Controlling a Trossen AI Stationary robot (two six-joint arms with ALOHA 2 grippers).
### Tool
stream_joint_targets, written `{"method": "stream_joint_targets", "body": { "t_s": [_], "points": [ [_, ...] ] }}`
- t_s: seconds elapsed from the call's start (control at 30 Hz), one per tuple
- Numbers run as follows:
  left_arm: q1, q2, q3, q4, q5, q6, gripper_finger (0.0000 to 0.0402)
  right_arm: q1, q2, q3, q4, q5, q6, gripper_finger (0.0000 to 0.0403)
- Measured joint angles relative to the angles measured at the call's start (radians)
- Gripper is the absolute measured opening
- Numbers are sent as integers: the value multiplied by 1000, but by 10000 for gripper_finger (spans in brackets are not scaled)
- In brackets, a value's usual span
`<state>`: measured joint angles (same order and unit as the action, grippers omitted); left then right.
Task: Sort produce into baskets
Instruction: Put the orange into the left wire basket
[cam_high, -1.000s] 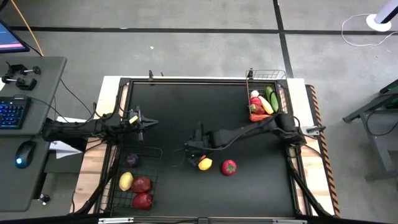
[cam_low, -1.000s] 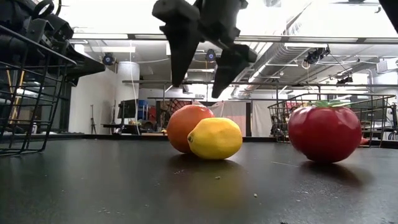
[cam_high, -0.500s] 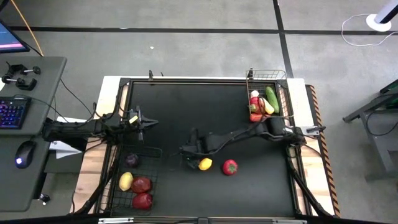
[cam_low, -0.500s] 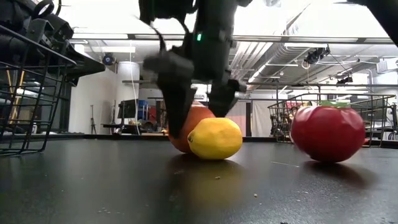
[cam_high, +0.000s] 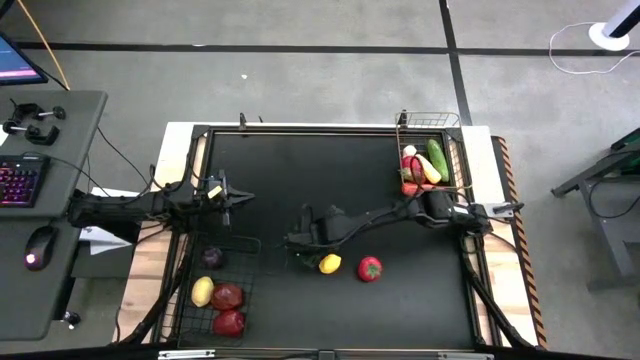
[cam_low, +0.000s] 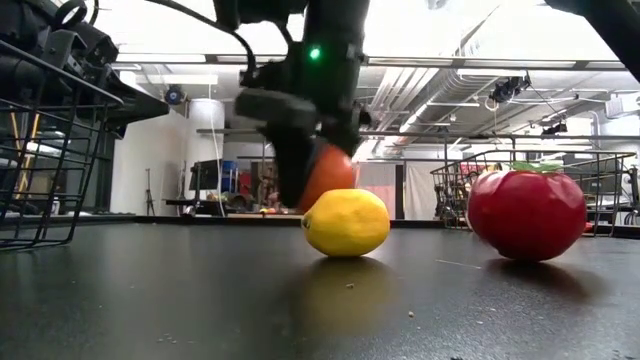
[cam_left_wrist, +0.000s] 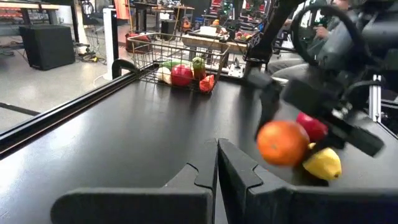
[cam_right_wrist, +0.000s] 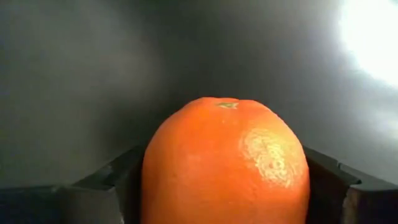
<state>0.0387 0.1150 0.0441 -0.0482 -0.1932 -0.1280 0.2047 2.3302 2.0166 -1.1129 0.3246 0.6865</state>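
Now the right gripper (cam_low: 312, 180) squeezes the orange (cam_low: 327, 178), lifted just above the lemon (cam_low: 346, 222); the black fruit basket (cam_high: 222, 290) lies to its left.

Off to your left sits a grey desk (cam_high: 55, 150) with a backlit keyboard (cam_high: 18, 184), a mouse (cam_high: 40, 246) and a monitor corner (cam_high: 20, 62). White paper (cam_high: 100, 240) lies between desk and black table (cam_high: 310, 170). Black tape lines (cam_high: 452, 45) cross the floor; a white cable (cam_high: 575, 55) loops far right.

Black table (cam_high: 300, 170) bears lemon (cam_high: 329, 263), tomato (cam_high: 369, 268), baskets (cam_high: 437, 160).
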Motion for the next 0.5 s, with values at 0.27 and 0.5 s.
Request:
{"method": "stream_joint_targets", "body": {
  "t_s": [0.27, 0.5],
  "points": [
    [0, 0, 0, 0, 0, 0, 0, -8, -71, 96, -389, 381, -183, 280],
    [0, 0, 0, 0, 0, 0, 0, -109, -464, -389, -420, 447, -22, 302]
  ]
}}
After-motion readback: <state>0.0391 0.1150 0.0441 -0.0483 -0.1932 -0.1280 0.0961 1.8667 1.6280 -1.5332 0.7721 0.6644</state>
